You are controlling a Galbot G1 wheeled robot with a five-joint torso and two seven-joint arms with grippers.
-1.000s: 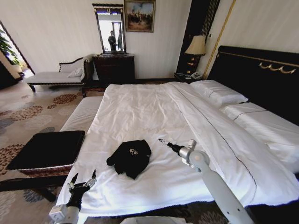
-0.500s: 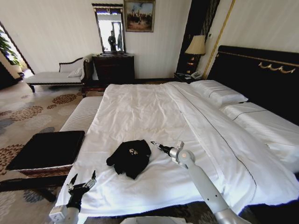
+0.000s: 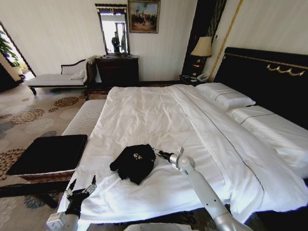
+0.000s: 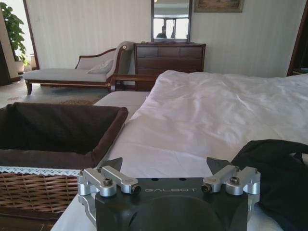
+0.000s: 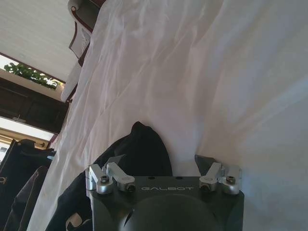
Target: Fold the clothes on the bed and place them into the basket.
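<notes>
The right gripper (image 3: 155, 151) is closing beside the top (image 3: 134, 162). One edge should be pinched cleanly. The left gripper (image 3: 81, 186) is held spread, idle

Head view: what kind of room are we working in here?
Most likely a hotel-style bedroom. A wide bed with white sheets and a tall black headboard, a bedside lamp, and a dark dresser under a mirror.

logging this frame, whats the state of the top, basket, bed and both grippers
black top: crumpled, unfolded, lying on the bed
basket: open, dark-lined, nothing seen inside, beside the bed
bed: made, white sheet lightly wrinkled
right gripper: closing, at the top's edge, holding nothing
left gripper: open, holding nothing, low at the bed's near corner
</notes>
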